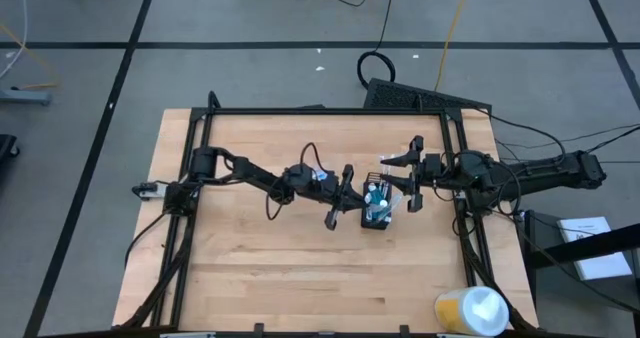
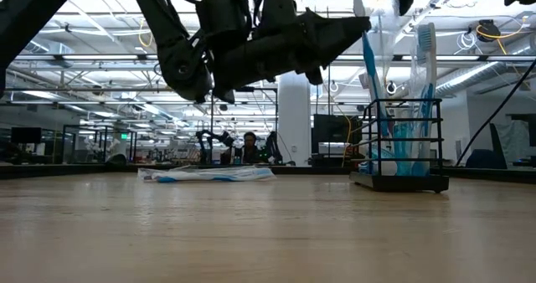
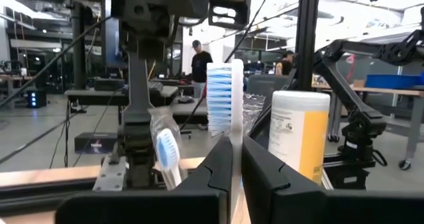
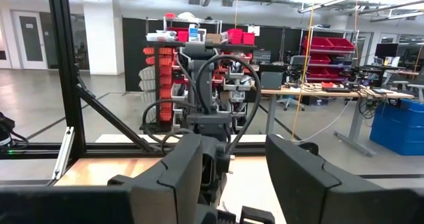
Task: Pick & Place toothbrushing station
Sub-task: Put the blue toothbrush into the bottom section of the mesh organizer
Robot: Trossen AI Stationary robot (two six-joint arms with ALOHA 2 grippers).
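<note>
A pale wooden table [image 1: 270, 268] stands on a grey tiled floor, with a wide workshop of benches and red bins behind it. Near the table's middle sits the black wire-mesh cup [image 1: 376, 210], upright, with blue-and-white toothbrushes [image 2: 423, 74] standing in it, bristles up. The left gripper [image 1: 341, 200] hangs just left of the cup, its fingers [image 3: 218, 171] clenched on a single toothbrush [image 3: 222, 95] that stands upright between them. The right gripper [image 1: 408, 181] hovers just right of the cup, jaws parted and grasping nothing. A flat wrapped packet [image 2: 208, 173] lies on the table farther off. The yellow-and-white roll [image 1: 470, 309] lies at the near right corner, well apart from the cup.
</note>
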